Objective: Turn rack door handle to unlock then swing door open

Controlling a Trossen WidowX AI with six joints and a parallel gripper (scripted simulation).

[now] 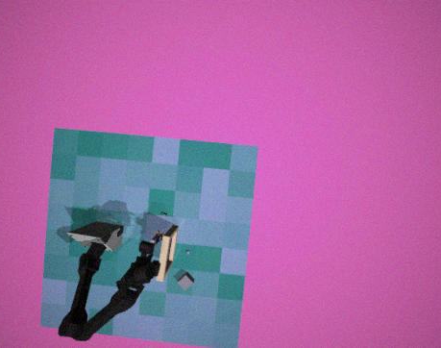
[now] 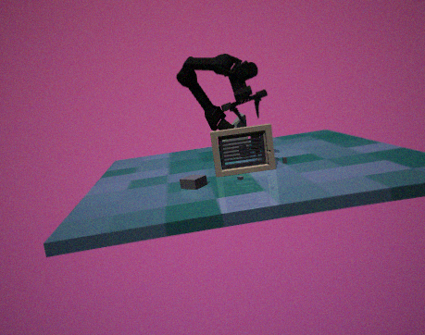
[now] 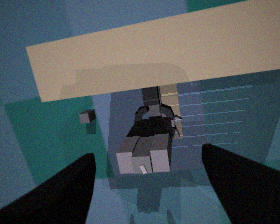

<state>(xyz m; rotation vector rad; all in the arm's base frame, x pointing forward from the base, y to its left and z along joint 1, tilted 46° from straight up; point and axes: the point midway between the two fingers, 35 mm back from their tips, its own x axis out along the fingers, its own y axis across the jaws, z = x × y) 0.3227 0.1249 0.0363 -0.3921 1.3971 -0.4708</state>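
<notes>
A lab-like robot test setup: black arm [image 1: 133, 284] [image 2: 199, 93], patchwork-topped table [image 1: 209, 192] [image 2: 128, 208], pink surroundings.

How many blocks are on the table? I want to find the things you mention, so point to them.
3. A big block [image 1: 185, 282] [image 2: 193, 182] and a tiny block [image 1: 187, 252] [image 2: 240, 178] are across the frame [image 1: 164, 257] [image 2: 215, 155] [image 3: 156, 47] from the arm [image 1: 82, 288] [image 2: 199, 94]. A small block [image 1: 164, 213] [image 2: 284, 160] [image 3: 86, 117] is past the frame's end. Others may be hidden.

Black arm [image 2: 206, 94] arched behind tan-framed door [image 2: 214, 155], checkered table [image 2: 128, 208]
</notes>
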